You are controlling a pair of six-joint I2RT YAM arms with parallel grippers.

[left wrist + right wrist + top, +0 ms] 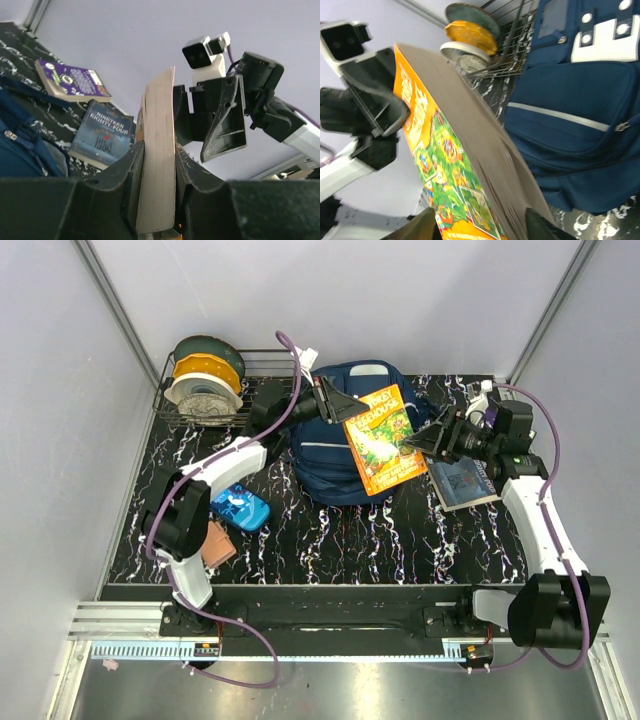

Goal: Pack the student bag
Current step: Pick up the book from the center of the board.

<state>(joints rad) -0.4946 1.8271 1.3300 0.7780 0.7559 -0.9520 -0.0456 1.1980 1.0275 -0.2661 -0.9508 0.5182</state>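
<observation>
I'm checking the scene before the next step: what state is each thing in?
orange book: closed, held up over the bag
left gripper: shut on orange book
right gripper: astride the book's other corner, grip unclear
student bag: lying flat, no opening visible
Nineteen Eighty-Four book: closed, lying flat
purple book: closed, lying flat

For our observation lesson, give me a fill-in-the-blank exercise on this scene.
The left hand grips an ___ book. The book is held over the navy ___. A small blue pouch lies beside the ___ arm. Missing words: orange; bag; left.
</observation>
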